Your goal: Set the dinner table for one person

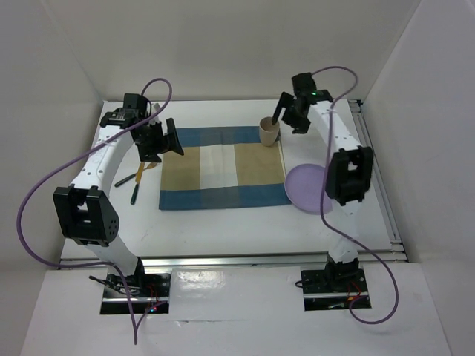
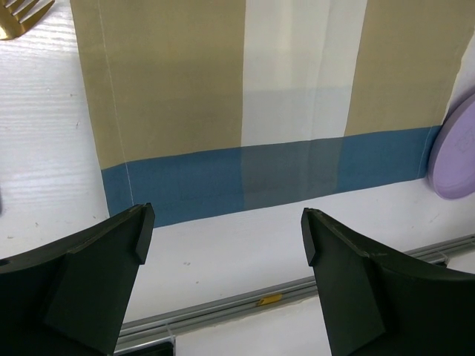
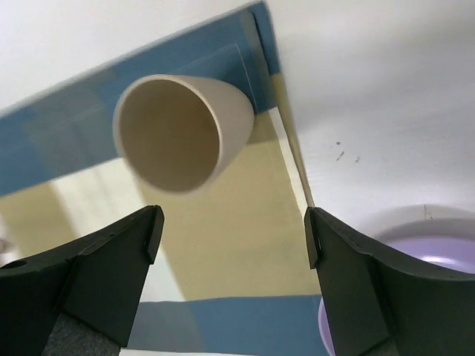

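Standing on the placemat toward the far edge of the dinner table, the cup seems placed; purple plate and fork wait off it; left gripper and right gripper gape empty.

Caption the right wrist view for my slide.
Open right gripper hovers above an empty beige tapered cup on the blue-and-tan striped cloth placemat, purple round plate alongside.
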